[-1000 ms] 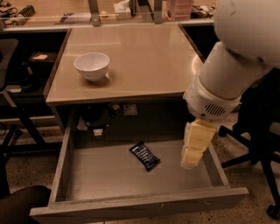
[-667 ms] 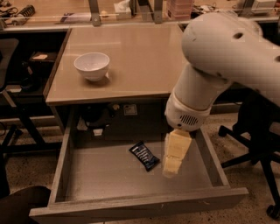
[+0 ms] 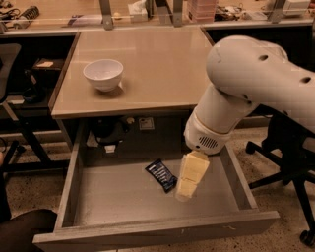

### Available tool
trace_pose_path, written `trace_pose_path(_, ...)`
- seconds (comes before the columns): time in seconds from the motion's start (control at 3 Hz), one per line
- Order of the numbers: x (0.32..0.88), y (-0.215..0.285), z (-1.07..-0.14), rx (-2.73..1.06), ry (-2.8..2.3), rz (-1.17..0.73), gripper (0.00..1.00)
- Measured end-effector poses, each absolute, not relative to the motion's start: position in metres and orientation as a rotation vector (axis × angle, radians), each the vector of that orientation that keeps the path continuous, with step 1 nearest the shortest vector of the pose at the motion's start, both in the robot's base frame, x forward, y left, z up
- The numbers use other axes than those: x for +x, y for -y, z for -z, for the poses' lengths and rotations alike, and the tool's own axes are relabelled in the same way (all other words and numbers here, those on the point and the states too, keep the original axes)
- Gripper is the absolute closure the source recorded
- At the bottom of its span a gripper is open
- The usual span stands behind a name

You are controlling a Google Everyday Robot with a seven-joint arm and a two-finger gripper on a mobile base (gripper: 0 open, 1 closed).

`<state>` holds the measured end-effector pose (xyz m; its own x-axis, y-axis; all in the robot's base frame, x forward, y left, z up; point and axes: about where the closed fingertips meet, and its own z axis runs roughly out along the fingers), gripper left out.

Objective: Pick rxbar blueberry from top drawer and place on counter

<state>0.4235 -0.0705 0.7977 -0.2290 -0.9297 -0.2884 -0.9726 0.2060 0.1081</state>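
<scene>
The rxbar blueberry point(image 3: 161, 174), a small dark bar with white lettering, lies flat on the bottom of the open top drawer point(image 3: 118, 197), near its middle. My gripper point(image 3: 186, 189) hangs down inside the drawer just right of the bar, its cream tip close beside the bar's right end. The big white arm point(image 3: 246, 88) reaches in from the right over the drawer's right half. The beige counter point(image 3: 152, 74) lies above the drawer.
A white bowl point(image 3: 103, 74) stands on the counter's left part. A long cluttered desk with metal posts point(image 3: 106, 15) runs behind it. An office chair point(image 3: 290, 157) stands at the right, a dark chair frame point(image 3: 19, 142) at the left.
My arm has swung left over the drawer, bringing my gripper from the drawer's right side to just beside the bar. The bar has not moved.
</scene>
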Motion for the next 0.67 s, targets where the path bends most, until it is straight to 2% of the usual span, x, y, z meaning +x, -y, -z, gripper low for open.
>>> trace_pose_path(0.67, 0.467, 0.07, -0.735, -1.447, -2.402, -0.588, 0.0)
